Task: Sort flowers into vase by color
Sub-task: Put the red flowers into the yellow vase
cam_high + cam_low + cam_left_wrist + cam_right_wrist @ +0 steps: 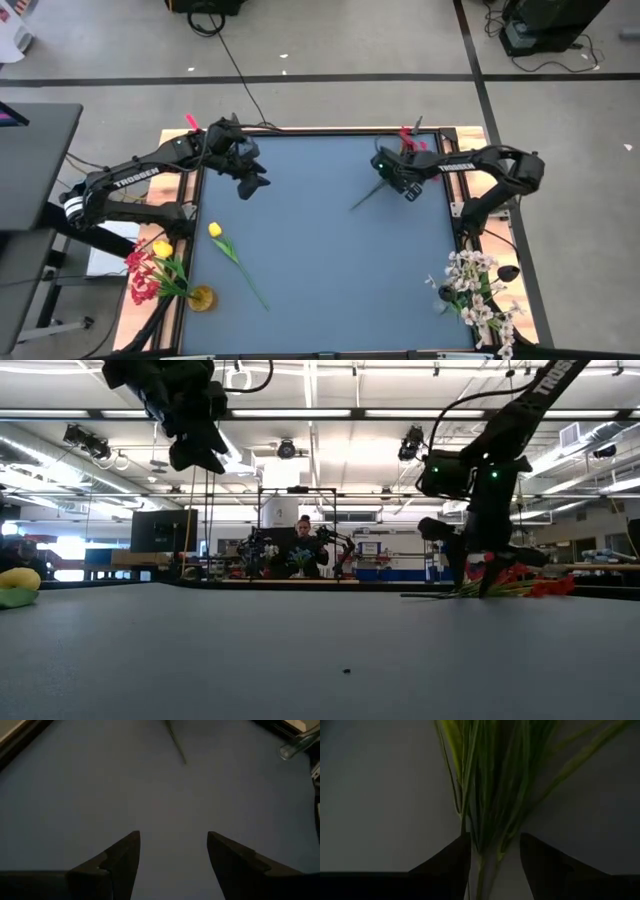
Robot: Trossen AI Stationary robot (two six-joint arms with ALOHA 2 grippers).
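A red flower [408, 141] with a green stalk lies slanted near the table's far right, its blooms [515, 580] low at the table top. My right gripper [393, 183] is down on its stalk, part open around it. My left gripper [252, 185] hangs open above the table's far left [195, 455], touching nothing. A yellow tulip [215, 231] lies flat on the table near the left side. A vase [201, 297] at the near left corner holds red and yellow blooms. Another vase [446, 296] at the near right holds white sprays [480, 290]. My right gripper [495, 845] has the red flower's green stalk and gathered leaves [485, 855] between its two fingers, partway along the stalk below the blooms. The fingers come from above, pointing down, across the stalk. The flower stays low and about level at the table [430, 595].
The blue table top [320, 250] stretches bare between the two arms and the near edge. The red flower's stalk [176, 742] and a glass vase rim [297, 745] show ahead of my left gripper. A person stands far behind the table [303, 545].
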